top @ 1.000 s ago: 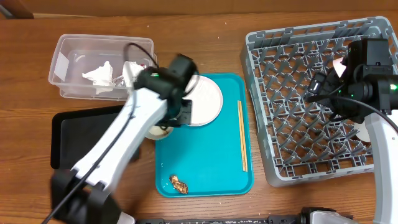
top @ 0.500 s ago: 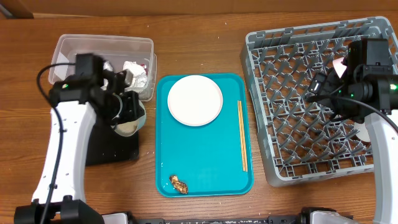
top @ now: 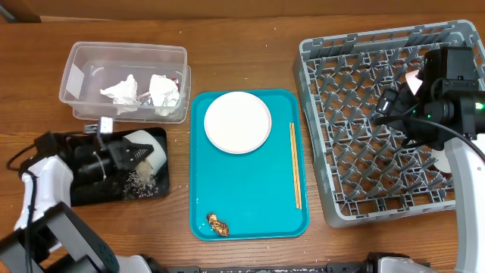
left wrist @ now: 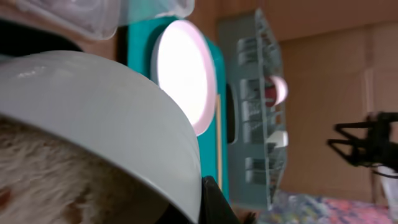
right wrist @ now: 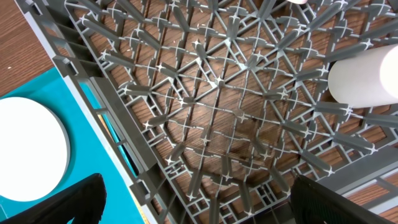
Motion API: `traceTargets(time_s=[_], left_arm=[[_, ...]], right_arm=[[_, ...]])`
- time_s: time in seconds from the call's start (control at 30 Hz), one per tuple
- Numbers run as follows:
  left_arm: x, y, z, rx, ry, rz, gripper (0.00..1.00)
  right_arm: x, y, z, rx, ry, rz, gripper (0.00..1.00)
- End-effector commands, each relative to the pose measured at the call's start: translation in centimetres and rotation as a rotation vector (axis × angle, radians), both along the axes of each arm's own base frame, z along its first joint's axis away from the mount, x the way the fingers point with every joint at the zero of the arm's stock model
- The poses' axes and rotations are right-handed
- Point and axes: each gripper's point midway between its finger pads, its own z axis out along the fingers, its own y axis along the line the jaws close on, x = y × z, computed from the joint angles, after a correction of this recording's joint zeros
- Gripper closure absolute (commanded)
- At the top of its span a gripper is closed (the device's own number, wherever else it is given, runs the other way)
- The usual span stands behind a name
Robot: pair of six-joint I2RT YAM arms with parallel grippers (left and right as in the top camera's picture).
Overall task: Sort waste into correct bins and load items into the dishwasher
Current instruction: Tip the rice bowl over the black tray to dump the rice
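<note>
Non-task stuff on my feeds: wooden table (top: 242, 53), dark brown, grain running left to right, covers the whole overhead view. Teal tray (top: 250, 189) sits flat around mid-table, rectangular, rounded corners, low raised rim, long side running front to back. Left wrist view has blurred background only: a tan wall (left wrist: 336, 93), some black frame (left wrist: 367, 143) at the right edge, a speckled multicoloured patch (left wrist: 311, 208) at the bottom. Can't tell what those two are.
</note>
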Motion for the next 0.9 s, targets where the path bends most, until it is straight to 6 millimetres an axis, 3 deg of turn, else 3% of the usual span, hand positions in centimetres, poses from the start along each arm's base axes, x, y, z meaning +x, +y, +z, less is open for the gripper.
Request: traceTargets(time_s=[0.0, 0.3, 0.87], left_arm=[[0.5, 0.1, 1.8, -0.099, -0.23, -0.005, 0.96], [-0.5, -0.6, 1.6, -0.046, -0.338, -0.066, 0.96], [-0.6, -0.6, 1.6, -0.044, -0.343, -0.068, 0.96]], right_arm=[[0.1, -0.3, 0.0, -0.015, -0.002, -0.001, 0.03], [0.1, -0.4, 0.0, -0.019, -0.002, -0.002, 0.03], [0.1, -0.4, 0.0, -0.019, -0.001, -0.002, 0.03]])
